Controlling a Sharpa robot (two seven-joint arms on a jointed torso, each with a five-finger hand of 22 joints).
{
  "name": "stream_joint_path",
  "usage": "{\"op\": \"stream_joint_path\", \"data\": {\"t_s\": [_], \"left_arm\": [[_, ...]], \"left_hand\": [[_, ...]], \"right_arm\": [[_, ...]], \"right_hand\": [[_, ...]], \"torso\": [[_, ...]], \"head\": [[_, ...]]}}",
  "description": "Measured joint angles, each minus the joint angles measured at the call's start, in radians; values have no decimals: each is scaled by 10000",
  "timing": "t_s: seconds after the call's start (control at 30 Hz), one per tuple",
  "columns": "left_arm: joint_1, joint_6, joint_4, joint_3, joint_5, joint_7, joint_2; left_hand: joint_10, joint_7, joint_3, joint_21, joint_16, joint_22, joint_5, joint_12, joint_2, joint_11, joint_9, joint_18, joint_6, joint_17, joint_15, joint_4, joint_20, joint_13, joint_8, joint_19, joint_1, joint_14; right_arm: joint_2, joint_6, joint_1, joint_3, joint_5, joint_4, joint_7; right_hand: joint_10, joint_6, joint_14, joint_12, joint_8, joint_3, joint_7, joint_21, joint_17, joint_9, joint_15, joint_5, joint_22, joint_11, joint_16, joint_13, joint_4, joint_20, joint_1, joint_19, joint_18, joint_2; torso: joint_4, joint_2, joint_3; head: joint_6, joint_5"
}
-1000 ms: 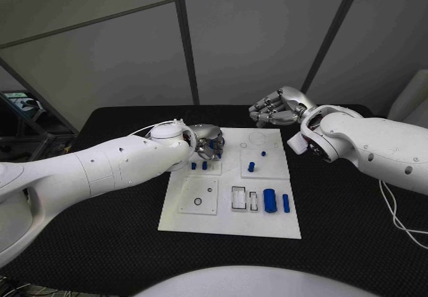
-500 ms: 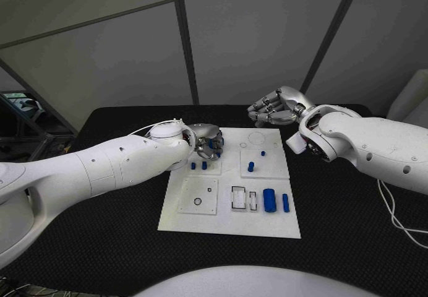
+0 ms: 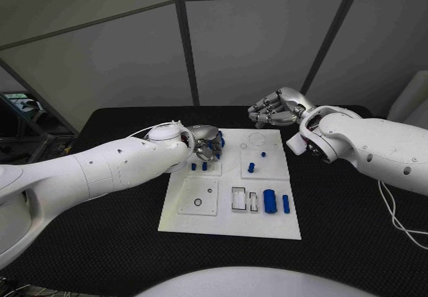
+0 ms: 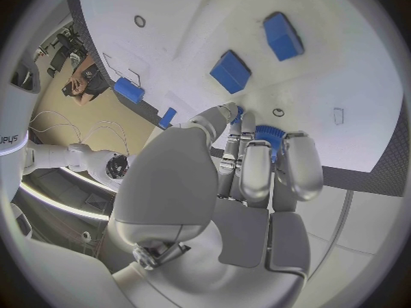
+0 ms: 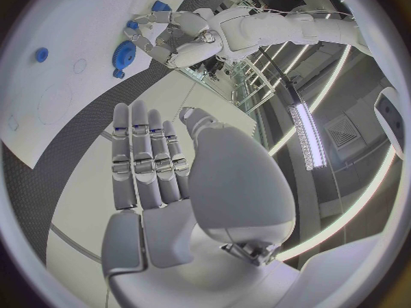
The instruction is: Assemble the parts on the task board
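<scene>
honestly looks close: left hand pinching a blue gear over the task board's far left corner, just above the surface. right hand hovering beyond the far edge, fingers loosely curled, holding nothing.

In the head view the left hand covers the near-left corner of the task board's far end, and what its fingers close on there cannot be made out. In the left wrist view a blue toothed part peeks out between the fingertips, most of it hidden behind them. The small dark rings on the board are too small to identify.
</scene>
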Motion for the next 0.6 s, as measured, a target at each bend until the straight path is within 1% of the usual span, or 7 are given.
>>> {"op": "stream_joint_path", "data": {"t_s": [0.07,0.1,0.23,0.27,0.37,0.43,0.6], "left_arm": [[-9,-60,83,9,45,19,-107],[-14,-91,112,32,70,25,-159],[-20,-225,293,272,187,40,-394],[-18,-266,362,347,224,43,-469],[-5,-353,540,475,310,57,-662],[-1,-404,646,521,378,68,-795],[-3,-445,831,575,511,78,-1082]], "left_hand": [[0,0,0,0,0,12,0,-7,0,0,-1,0,0,-14,0,0,0,-9,0,0,0,0],[0,0,0,0,0,12,0,-48,-1,0,-2,-2,0,-14,0,0,0,-12,0,0,0,0],[0,21,0,0,0,12,0,-48,-1,1,-13,0,21,-22,0,0,0,-24,0,0,1,0],[1,36,0,0,0,11,0,-48,-1,2,-15,-1,35,-25,0,0,0,-24,0,0,1,0],[2,37,0,0,0,11,0,-49,-2,3,-21,-1,36,-25,0,0,0,-24,0,0,-81,0],[2,36,0,0,0,11,0,-48,-2,3,-26,-3,36,-24,0,0,0,-24,-1,0,-81,0],[71,37,0,0,0,20,0,-114,-2,2,-43,-5,36,-24,0,0,1,-36,-2,0,-80,0]], "right_arm": [[-4,1,0,0,0,0,0],[-7,1,0,0,0,0,0],[-18,2,0,0,0,-1,0],[-21,2,0,0,0,-5,0],[-23,3,0,0,0,-11,0],[-24,3,0,0,0,-17,0],[-23,6,-2,0,0,-36,0]], "right_hand": [[0,0,0,0,0,0,0,0,0,0,0,0,0,0,0,0,0,0,0,0,-1,0],[0,0,0,0,0,0,0,0,0,0,0,0,0,0,0,0,0,0,0,0,0,0],[0,0,0,0,0,0,0,0,0,0,0,0,1,0,0,0,0,0,0,0,0,0],[0,0,0,0,0,0,0,0,0,0,0,0,1,0,0,1,0,0,0,0,-1,0],[0,0,0,0,0,0,0,0,1,0,0,0,1,0,0,1,0,0,0,0,0,0],[0,0,0,0,0,0,0,0,1,0,0,0,1,0,0,1,0,0,0,0,-1,0],[0,0,0,0,0,0,0,0,1,0,0,0,1,0,0,2,0,0,0,0,0,0]], "torso": [[4,-1,-1],[4,-1,-1],[5,-3,1],[6,-5,1],[9,-6,-1],[10,-6,-1],[10,-8,-1]], "head": [[9,-4],[12,-5],[32,-6],[36,-6],[58,-6],[80,-9],[94,-8]]}}
